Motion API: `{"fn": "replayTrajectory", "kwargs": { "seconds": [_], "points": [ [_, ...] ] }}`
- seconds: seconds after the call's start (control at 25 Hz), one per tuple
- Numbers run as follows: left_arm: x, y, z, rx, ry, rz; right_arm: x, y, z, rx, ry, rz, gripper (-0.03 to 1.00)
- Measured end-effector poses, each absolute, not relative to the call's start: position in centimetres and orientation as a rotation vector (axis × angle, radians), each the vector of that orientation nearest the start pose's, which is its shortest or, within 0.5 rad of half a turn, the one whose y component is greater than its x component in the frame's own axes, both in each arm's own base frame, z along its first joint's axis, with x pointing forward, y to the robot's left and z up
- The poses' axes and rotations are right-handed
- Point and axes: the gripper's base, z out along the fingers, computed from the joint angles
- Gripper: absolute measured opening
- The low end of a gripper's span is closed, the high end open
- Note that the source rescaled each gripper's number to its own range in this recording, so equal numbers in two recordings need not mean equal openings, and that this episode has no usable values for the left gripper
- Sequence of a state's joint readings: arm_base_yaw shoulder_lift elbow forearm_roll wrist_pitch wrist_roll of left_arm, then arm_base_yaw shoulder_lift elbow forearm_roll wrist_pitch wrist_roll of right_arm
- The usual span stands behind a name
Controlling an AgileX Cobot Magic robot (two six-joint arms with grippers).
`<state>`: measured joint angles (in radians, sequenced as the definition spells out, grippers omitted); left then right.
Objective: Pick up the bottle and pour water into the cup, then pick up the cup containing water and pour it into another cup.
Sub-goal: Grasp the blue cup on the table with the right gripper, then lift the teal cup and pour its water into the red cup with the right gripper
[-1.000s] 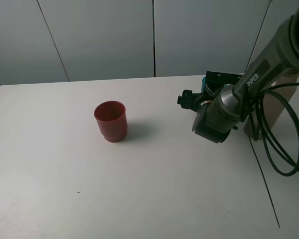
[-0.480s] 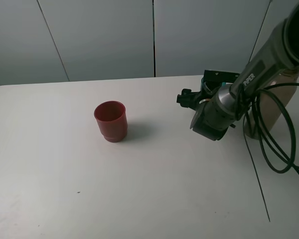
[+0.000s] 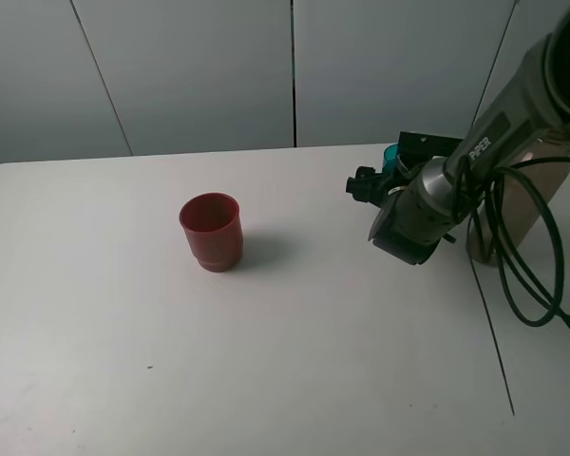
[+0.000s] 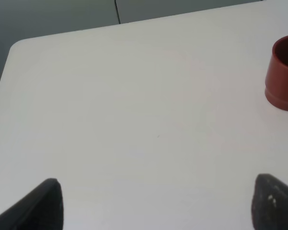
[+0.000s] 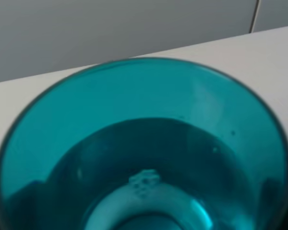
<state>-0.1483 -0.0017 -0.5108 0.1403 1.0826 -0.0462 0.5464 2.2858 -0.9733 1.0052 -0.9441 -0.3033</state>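
My right claw (image 3: 394,163) is spread as wide as it goes around the teal cup (image 3: 390,153), which stands close to the table's (image 3: 294,361) far edge towards its right corner and seems to have water in it; I cannot tell whether my fingers touch its sides. The bottle (image 3: 532,199) stands upright just beside it, nearer the right edge, while the red cup (image 3: 210,231) sits well apart, left of the middle. My left claw (image 4: 156,203) hangs apart over bare table with nothing between its tips.
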Motion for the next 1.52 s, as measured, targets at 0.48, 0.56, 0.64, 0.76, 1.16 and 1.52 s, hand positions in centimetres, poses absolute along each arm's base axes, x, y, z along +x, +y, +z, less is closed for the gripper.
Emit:
{"fn": "replayTrajectory", "kwargs": {
  "seconds": [0.48,0.56,0.64,0.76,1.16,1.52],
  "points": [
    [-0.6,1.23,27.91,0.095,2.044,0.047,35.85,14.32,4.94,0.304,1.944,-0.167,1.0],
    [-0.6,1.23,27.91,0.095,2.044,0.047,35.9,14.35,4.97,0.305,1.942,-0.165,1.0],
    [-0.6,1.23,27.91,0.095,2.044,0.047,35.9,14.35,4.97,0.305,1.942,-0.165,0.85],
    [-0.6,1.23,27.91,0.095,2.044,0.047,35.86,14.35,4.84,0.308,1.951,-0.165,0.07],
    [-0.6,1.23,27.91,0.095,2.044,0.047,35.9,14.37,4.87,0.305,1.95,-0.166,0.12],
    [-0.6,1.23,27.91,0.095,2.044,0.047,35.88,14.41,4.8,0.288,1.962,-0.174,0.12]
  ]
}}
